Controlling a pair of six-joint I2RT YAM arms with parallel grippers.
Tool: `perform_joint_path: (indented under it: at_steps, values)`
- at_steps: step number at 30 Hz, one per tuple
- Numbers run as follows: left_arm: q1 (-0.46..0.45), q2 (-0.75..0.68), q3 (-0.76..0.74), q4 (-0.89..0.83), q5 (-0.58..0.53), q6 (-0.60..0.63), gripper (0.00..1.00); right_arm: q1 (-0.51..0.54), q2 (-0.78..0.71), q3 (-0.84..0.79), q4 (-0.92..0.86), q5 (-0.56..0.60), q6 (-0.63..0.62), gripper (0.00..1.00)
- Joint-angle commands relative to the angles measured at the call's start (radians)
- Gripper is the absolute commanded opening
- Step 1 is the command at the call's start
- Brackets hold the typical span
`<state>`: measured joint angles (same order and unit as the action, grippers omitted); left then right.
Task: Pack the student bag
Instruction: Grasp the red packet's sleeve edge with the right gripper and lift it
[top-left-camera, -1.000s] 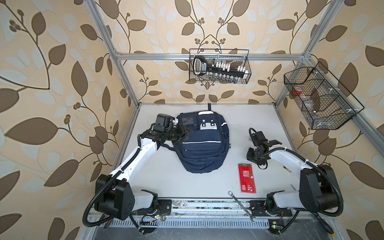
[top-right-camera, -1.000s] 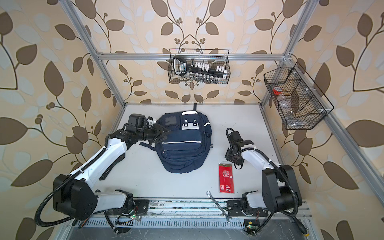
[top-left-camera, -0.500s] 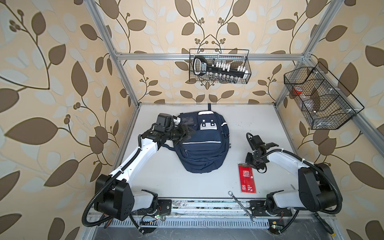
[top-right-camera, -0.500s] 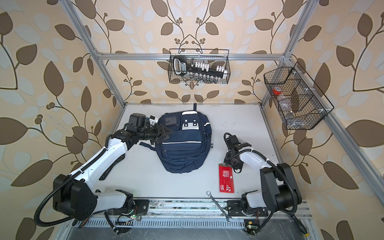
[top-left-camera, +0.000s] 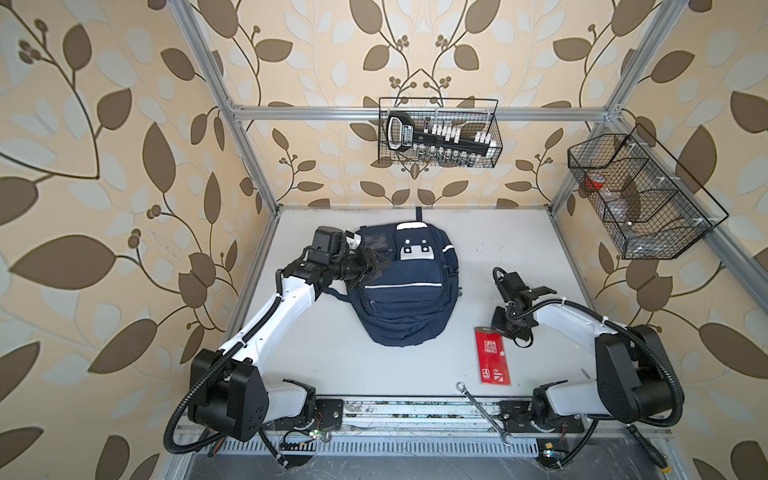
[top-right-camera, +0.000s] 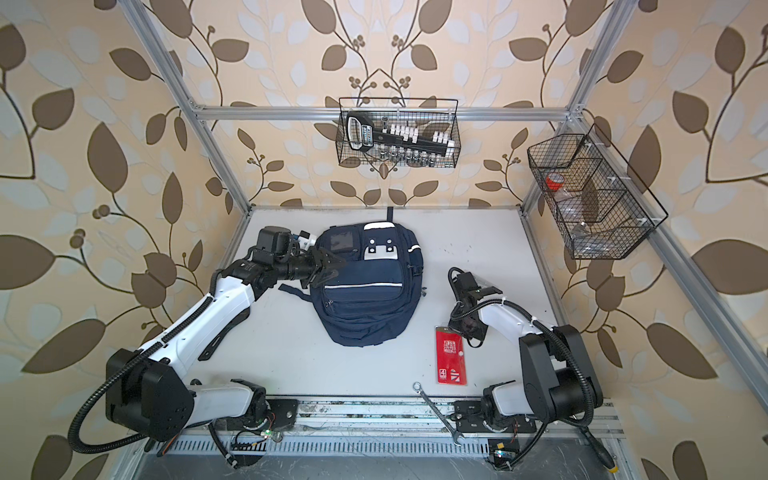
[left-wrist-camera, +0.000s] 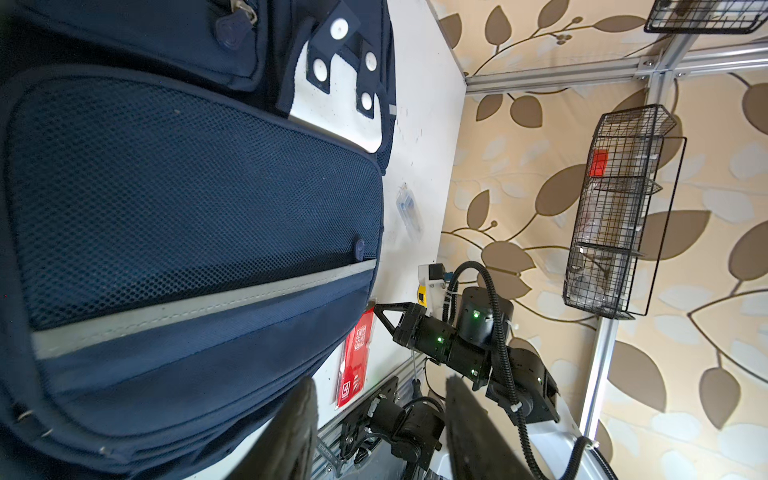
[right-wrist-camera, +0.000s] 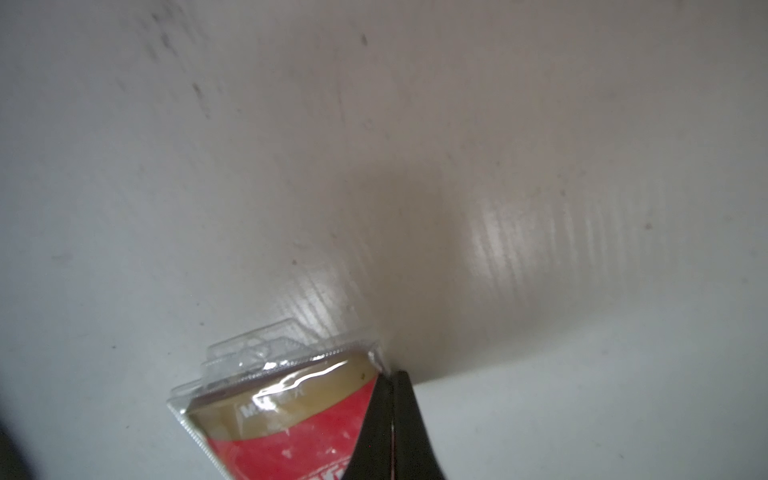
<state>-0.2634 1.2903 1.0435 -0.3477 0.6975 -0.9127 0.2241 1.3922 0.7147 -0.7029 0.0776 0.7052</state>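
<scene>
The student bag (top-left-camera: 405, 299) (top-right-camera: 365, 299), a navy-blue backpack with white stripes and a white patch, lies flat in the middle of the table. My left gripper (top-left-camera: 374, 270) (top-right-camera: 334, 269) hovers at its upper left side, open and empty; in the left wrist view the mesh pocket (left-wrist-camera: 187, 208) fills the frame beside the gripper (left-wrist-camera: 380, 432). A red blister pack (top-left-camera: 493, 359) (top-right-camera: 451, 357) (right-wrist-camera: 291, 424) lies right of the bag. My right gripper (top-left-camera: 500, 328) (right-wrist-camera: 390, 382) is shut at its far right corner, the clear edge running into the seam between the fingers.
A metal wrench (top-left-camera: 482, 415) lies by the front rail. A wire basket (top-left-camera: 438, 133) with a socket set hangs on the back wall, and another wire basket (top-left-camera: 640, 199) on the right wall. A small clear packet (left-wrist-camera: 409, 208) lies beside the bag.
My right gripper moved back and down onto the red pack's corner and shut there. My left gripper stays at the bag's upper left side, open about as before.
</scene>
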Motion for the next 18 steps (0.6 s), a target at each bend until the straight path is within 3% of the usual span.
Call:
perform_joint_path:
  at_steps: [1, 5, 8, 11, 14, 16, 18]
  values:
    - [-0.013, -0.014, 0.022, 0.095, 0.072, -0.027, 0.55, 0.028, -0.078, 0.105, -0.029, 0.032, -0.02, 0.0]
    - [-0.057, -0.021, 0.015, 0.263, 0.14, -0.071, 0.59, 0.07, -0.171, 0.202, -0.049, 0.032, -0.03, 0.0]
    - [-0.143, -0.031, 0.008, 0.372, 0.14, -0.068, 0.67, 0.098, -0.23, 0.288, -0.052, 0.004, -0.018, 0.0]
    - [-0.227, -0.025, -0.015, 0.511, 0.135, -0.091, 0.69, 0.138, -0.274, 0.381, -0.007, -0.059, -0.016, 0.0]
    - [-0.246, -0.012, -0.056, 0.646, 0.116, -0.153, 0.73, 0.194, -0.289, 0.464, 0.056, -0.09, -0.008, 0.0]
    - [-0.246, -0.001, -0.082, 0.767, 0.122, -0.203, 0.86, 0.227, -0.288, 0.52, 0.085, -0.113, -0.006, 0.0]
    - [-0.246, 0.011, -0.088, 0.872, 0.134, -0.24, 0.88, 0.253, -0.288, 0.572, 0.116, -0.139, 0.0, 0.0]
